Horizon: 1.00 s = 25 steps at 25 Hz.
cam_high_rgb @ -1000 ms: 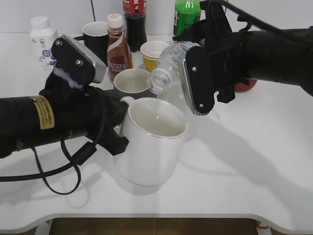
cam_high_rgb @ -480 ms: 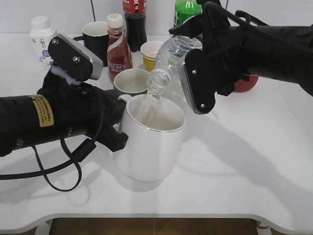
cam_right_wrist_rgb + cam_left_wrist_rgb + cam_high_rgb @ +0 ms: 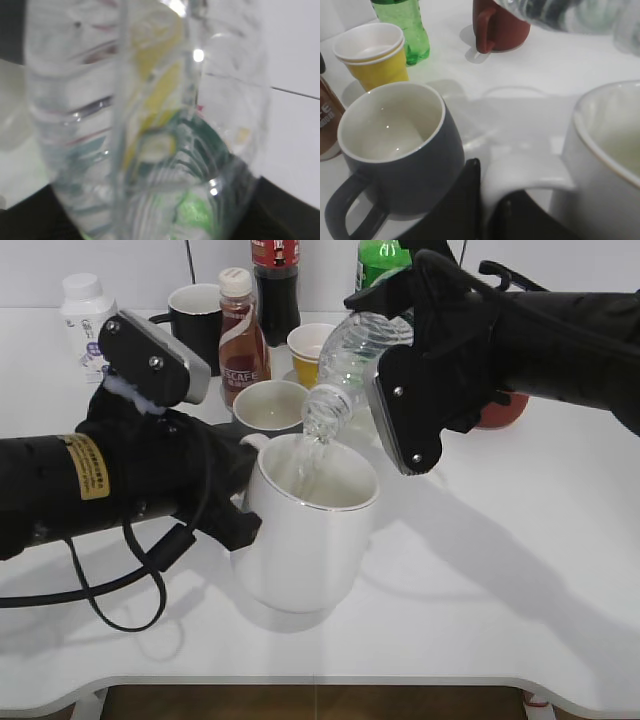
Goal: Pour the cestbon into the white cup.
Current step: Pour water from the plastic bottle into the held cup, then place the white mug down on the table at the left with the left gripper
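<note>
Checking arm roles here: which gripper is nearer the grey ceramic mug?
Left. The left gripper grips the white cup's handle right beside the grey ceramic mug; the right gripper holds the tilted clear bottle farther off.

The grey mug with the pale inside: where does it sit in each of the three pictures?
Exterior view: the grey ceramic mug stands just behind the big white ceramic mug, centre-left.
Left wrist view: it fills the lower left, handle toward the camera.
Right wrist view: partly in it, at the upper left edge; the clear ribbed plastic bottle fills the picture.
Shared landmark: the yellow paper cup near the grey mug.
</note>
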Each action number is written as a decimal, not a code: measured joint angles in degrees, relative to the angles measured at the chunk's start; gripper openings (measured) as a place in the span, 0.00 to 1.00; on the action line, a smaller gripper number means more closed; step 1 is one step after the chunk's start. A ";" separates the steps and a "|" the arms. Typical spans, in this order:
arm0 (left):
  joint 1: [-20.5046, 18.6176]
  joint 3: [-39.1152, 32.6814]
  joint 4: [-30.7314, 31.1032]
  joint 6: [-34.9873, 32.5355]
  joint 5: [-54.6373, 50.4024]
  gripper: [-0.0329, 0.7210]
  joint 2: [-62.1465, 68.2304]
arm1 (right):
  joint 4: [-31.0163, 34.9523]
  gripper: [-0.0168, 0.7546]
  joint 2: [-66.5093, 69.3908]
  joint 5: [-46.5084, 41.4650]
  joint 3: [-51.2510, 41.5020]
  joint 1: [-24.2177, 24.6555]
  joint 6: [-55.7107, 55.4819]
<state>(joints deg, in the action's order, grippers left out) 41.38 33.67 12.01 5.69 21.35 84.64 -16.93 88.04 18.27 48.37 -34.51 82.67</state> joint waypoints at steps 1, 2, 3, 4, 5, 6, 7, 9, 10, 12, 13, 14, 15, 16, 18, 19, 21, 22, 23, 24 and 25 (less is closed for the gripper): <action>0.00 0.00 0.00 0.00 0.00 0.08 0.00 | 0.00 0.61 0.00 0.00 0.00 0.00 0.00; 0.00 0.00 0.00 0.00 0.06 0.08 0.00 | 0.00 0.61 0.00 0.00 0.00 0.00 0.00; 0.00 0.00 0.00 0.00 0.12 0.08 0.00 | 0.00 0.61 0.00 0.00 0.00 0.00 0.00; 0.00 0.00 0.00 0.00 0.41 0.08 0.00 | 0.00 0.61 0.00 0.00 0.00 0.00 -0.26; 0.00 0.00 0.00 0.00 0.79 0.08 0.00 | 0.05 0.61 -0.04 -0.01 -0.06 0.00 -1.12; 0.00 0.00 0.00 0.00 1.27 0.08 0.00 | 0.02 0.61 -0.06 -0.01 -0.18 0.00 -3.41; 0.00 0.00 0.00 0.00 1.67 0.08 0.00 | 0.02 0.61 -0.11 -0.06 -0.41 0.00 -7.11; 0.00 0.00 0.00 0.00 2.49 0.08 0.00 | 0.02 0.61 -0.11 -0.52 -0.74 0.00 -16.65; 0.00 0.00 0.00 0.00 2.76 0.08 0.00 | 0.02 0.61 -0.11 -0.97 -0.81 0.00 -22.84; -0.27 0.00 0.00 0.00 3.72 0.08 0.00 | 0.02 0.61 -0.11 -1.16 -0.81 0.00 -34.52; -0.57 0.00 0.00 0.00 4.20 0.08 0.00 | 0.06 0.61 -0.11 -1.19 -0.81 0.00 -40.31; -1.06 0.00 0.05 0.00 4.49 0.08 -0.10 | 0.06 0.61 -0.11 -1.19 -0.81 0.00 -45.75; -1.78 0.00 0.11 0.00 4.56 0.08 -0.45 | 0.06 0.61 -0.19 -1.19 -0.81 0.00 -51.06; -2.55 0.00 0.16 0.00 4.78 0.08 -0.75 | 0.12 0.61 -0.30 -1.12 -0.81 0.00 -55.59; -4.93 0.00 0.16 0.00 5.18 0.08 -1.72 | 0.08 0.61 -0.60 -0.38 -0.81 0.00 -66.90; -6.33 0.00 0.18 0.00 5.82 0.08 -2.32 | 0.13 0.61 -0.68 0.19 -0.81 0.05 -71.15; -9.18 0.00 0.23 -0.05 7.60 0.08 -3.64 | 0.19 0.61 -0.78 1.30 -0.81 0.47 -78.75; -10.95 0.00 0.23 -0.16 8.65 0.08 -4.17 | 0.19 0.61 -0.78 1.66 -0.81 0.85 -81.62; -12.57 0.00 0.23 -0.23 9.86 0.08 -4.69 | 0.19 0.61 -0.78 1.92 -0.81 1.67 -83.68; -14.66 0.00 0.23 -0.23 10.77 0.08 -5.00 | 0.19 0.61 -0.78 2.41 -0.94 2.98 -85.84; -16.97 0.00 0.16 -0.23 11.70 0.08 -5.06 | 0.19 0.61 -0.78 3.28 -1.23 4.36 -87.85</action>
<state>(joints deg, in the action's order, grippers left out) 24.41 33.67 12.17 5.46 33.04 79.58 -16.74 87.26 21.55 47.14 -30.15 -5.19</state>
